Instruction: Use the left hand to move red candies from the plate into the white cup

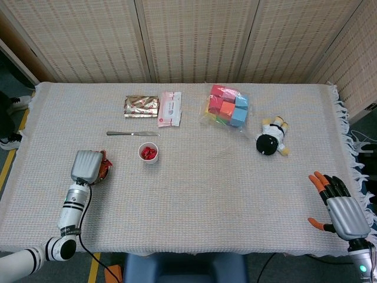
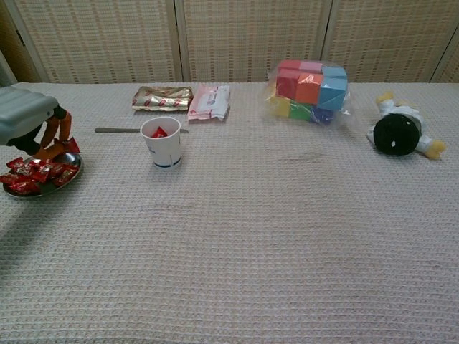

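Left robot hand (image 2: 29, 122): raised just above the plate (image 2: 44, 188), its orange-tipped fingers (image 2: 51, 136) pointed down; a red candy (image 2: 72, 145) is seen pinched at the fingertips.
Plate: a small metal dish directly under the left robot hand, on the worktop (image 1: 194, 188); mostly hidden by the hand in the head view.
Red candies (image 2: 32, 174): heaped on the plate, below the left robot hand's fingers.
White cup (image 2: 161, 142): placed upright, near the left robot hand on its inner side; red candy is seen inside it (image 1: 148, 152).
Table knife (image 1: 132, 134): laid flat just beyond the cup.
Gold packet (image 1: 141, 106) and pink packet (image 1: 169, 108): laid side by side, further beyond the knife.
Bag of coloured blocks (image 1: 227, 106): set far across the worktop from the left robot hand.
Plush toy (image 1: 271, 137): lain near the blocks, beyond the right robot hand.
Right robot hand (image 1: 339, 207): held at the near right edge of the worktop, fingers spread, nothing held.
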Controlling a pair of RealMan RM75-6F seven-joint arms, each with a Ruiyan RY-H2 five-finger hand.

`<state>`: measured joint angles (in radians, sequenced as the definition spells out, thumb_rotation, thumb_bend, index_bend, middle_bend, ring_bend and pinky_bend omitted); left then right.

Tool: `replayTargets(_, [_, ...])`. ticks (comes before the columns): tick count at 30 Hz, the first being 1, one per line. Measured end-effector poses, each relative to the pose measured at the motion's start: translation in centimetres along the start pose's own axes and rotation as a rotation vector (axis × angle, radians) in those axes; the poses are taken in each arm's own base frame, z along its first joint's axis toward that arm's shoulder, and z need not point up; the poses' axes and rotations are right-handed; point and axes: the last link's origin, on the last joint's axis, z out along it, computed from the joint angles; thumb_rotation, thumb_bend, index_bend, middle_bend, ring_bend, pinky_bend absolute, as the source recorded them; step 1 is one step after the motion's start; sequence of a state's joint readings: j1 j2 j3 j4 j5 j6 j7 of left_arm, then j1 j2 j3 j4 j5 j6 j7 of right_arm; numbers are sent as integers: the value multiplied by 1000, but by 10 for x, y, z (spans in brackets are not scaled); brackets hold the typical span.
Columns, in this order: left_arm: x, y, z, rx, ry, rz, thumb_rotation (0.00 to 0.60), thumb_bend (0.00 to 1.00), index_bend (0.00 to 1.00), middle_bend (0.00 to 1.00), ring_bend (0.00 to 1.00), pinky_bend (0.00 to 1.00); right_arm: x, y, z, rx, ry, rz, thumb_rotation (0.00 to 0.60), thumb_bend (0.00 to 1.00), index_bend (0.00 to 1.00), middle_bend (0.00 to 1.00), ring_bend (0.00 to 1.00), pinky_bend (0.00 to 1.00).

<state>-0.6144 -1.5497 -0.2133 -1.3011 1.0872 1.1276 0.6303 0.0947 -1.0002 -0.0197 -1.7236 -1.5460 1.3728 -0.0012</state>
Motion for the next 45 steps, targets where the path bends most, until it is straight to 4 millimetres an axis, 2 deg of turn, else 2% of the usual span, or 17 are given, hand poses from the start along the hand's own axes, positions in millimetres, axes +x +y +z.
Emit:
replayTargets(3, [23, 10, 6, -19, 48, -43, 600, 454, 616, 627, 637, 1000, -1, 0, 1, -3, -4, -1, 600, 53, 0, 0, 0, 0])
replayTargets(7, [57, 34, 19, -71, 116, -73, 600, 455, 616, 625, 637, 1000, -2, 0, 4, -5, -12, -2, 600, 52, 0, 0, 0, 0])
replayTargets(10, [71, 54, 29, -108, 139, -64, 600, 454, 616, 625, 637, 1000, -2, 1, 6, -9, -13, -1, 600, 52, 0, 0, 0, 0])
replayTargets(16, [69, 90, 45, -141, 117, -42, 600, 454, 612, 620, 638, 1000, -2, 3, 7, -17, -15, 2, 600, 53, 0, 0, 0, 0])
replayTargets(21, [57, 107, 52, -149, 93, -16, 600, 454, 593, 601, 639, 1000, 0, 5, 5, -25, -9, 6, 600, 53, 0, 0, 0, 0])
replayTargets(25, [47, 117, 53, -154, 79, -1, 600, 455, 523, 538, 639, 1000, 0, 5, 5, -23, -8, 6, 600, 53, 0, 0, 0, 0])
replayTargets(32, [43, 120, 49, -161, 72, 9, 600, 453, 309, 367, 639, 1000, 0, 3, 5, -15, -9, 6, 600, 52, 0, 0, 0, 0])
replayTargets(38, [45, 118, 45, -164, 77, 5, 600, 451, 241, 311, 641, 1000, 0, 3, 5, -12, -9, 7, 600, 53, 0, 0, 0, 0])
replayTargets(42, [42, 102, 37, -147, 79, -4, 600, 447, 149, 226, 642, 1000, 2, 4, 3, -15, -2, 10, 600, 53, 0, 0, 0, 0])
replayTargets(45, [31, 75, 29, -111, 40, 5, 600, 439, 66, 123, 642, 1000, 2, 4, 2, -11, -3, 10, 600, 53, 0, 0, 0, 0])
